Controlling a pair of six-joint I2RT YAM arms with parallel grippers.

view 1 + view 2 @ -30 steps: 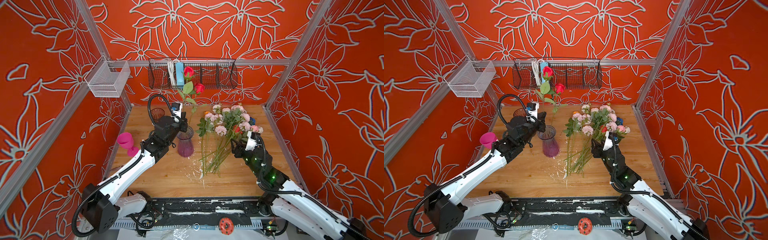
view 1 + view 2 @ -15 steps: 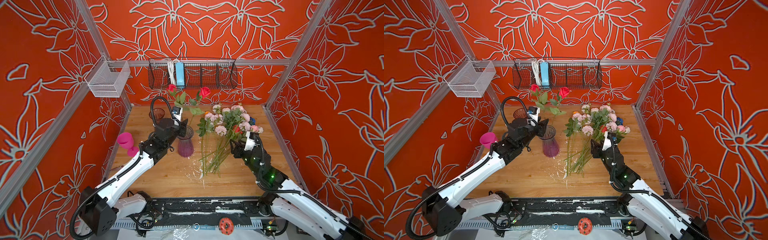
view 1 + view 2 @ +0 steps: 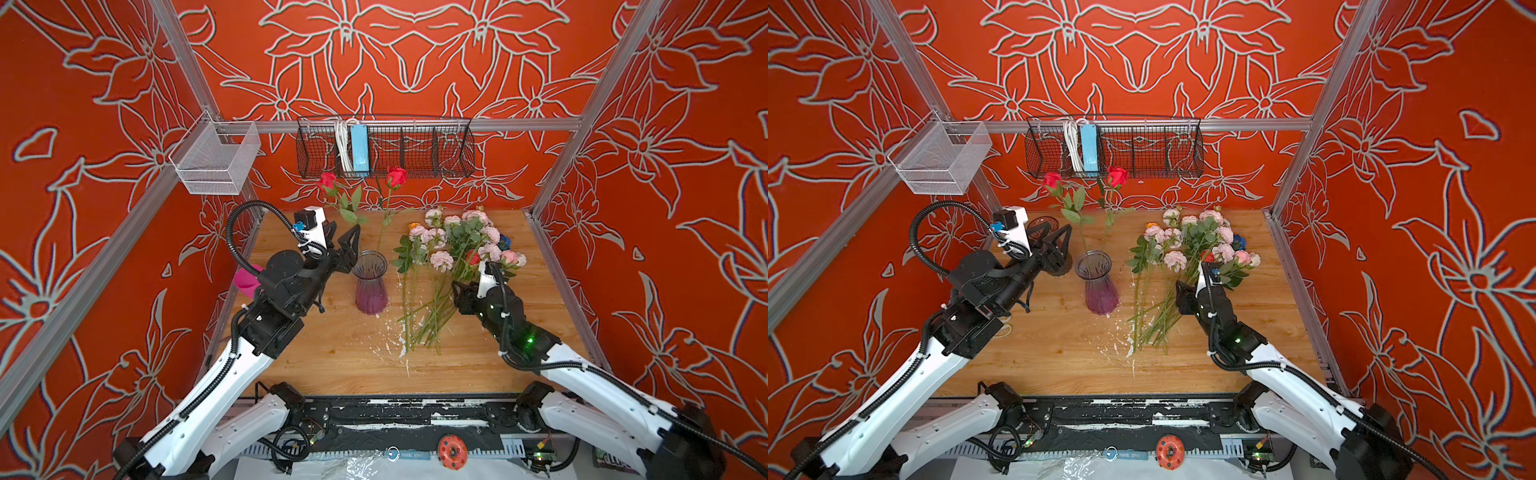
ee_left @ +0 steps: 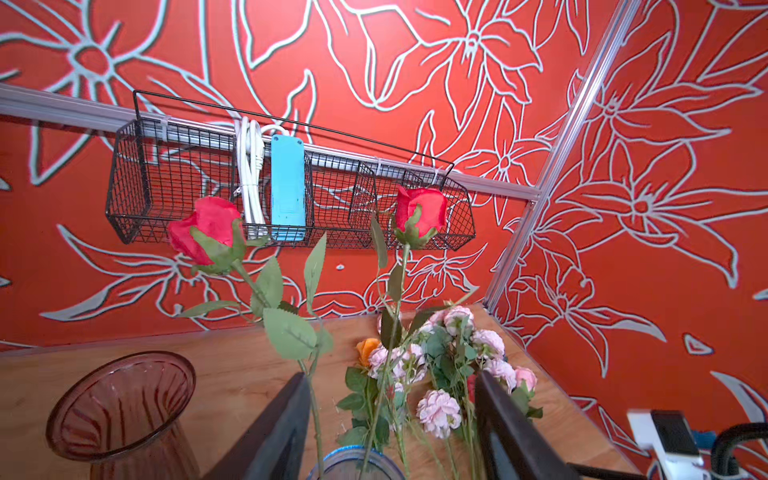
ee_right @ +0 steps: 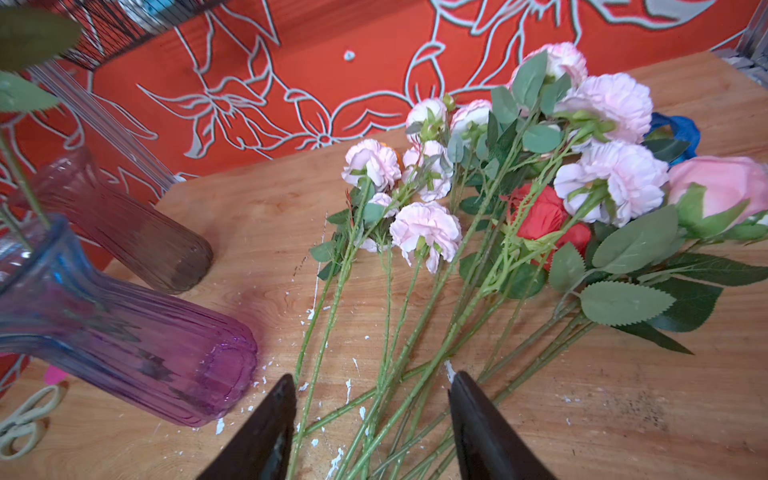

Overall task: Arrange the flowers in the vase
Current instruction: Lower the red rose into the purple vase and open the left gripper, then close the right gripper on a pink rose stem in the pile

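Note:
The purple glass vase stands mid-table with two red roses in it, their stems leaning apart. My left gripper hovers just left of the vase's rim, open. Both stems rise between its wide jaws and neither is gripped; one runs close beside a finger. The rest of the flowers, mostly pale pink, lie in a pile right of the vase. My right gripper is open low over their green stems.
A brownish glass vase stands behind the left gripper. A pink cup sits at the left edge and scissors lie near it. A black wire basket and a white mesh basket hang on the walls.
My left gripper has opened and let go of the red rose, which tipped leftward in the vase. The right gripper edged a little toward the stems and stayed open.

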